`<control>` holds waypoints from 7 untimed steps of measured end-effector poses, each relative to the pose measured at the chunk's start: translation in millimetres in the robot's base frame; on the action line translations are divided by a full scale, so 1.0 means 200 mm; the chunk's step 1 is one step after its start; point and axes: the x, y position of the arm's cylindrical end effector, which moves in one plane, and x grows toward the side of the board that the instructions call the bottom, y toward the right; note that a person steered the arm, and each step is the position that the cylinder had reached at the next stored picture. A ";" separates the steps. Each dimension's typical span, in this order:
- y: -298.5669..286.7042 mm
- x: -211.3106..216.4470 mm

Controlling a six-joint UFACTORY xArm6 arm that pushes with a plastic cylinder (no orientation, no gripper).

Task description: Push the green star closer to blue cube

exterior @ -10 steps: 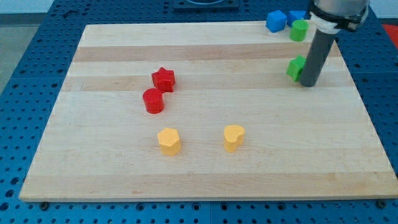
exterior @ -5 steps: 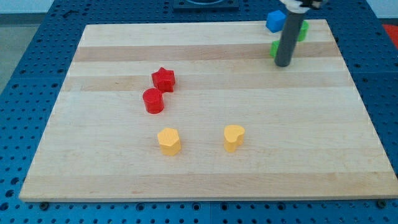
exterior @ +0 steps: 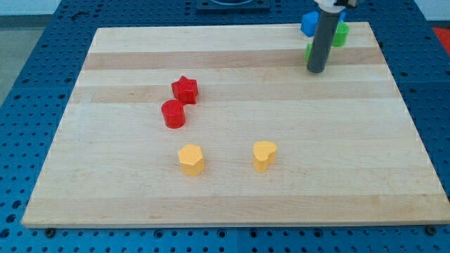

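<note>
Camera view: my tip (exterior: 316,70) mostly hides green star (exterior: 309,50).

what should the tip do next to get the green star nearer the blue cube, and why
Probably a short push toward the view's top. My tip sits against the green star, mostly hidden behind the rod, and the blue cube lies just above it, with a small gap still showing.
</note>
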 end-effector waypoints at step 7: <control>0.12 -0.17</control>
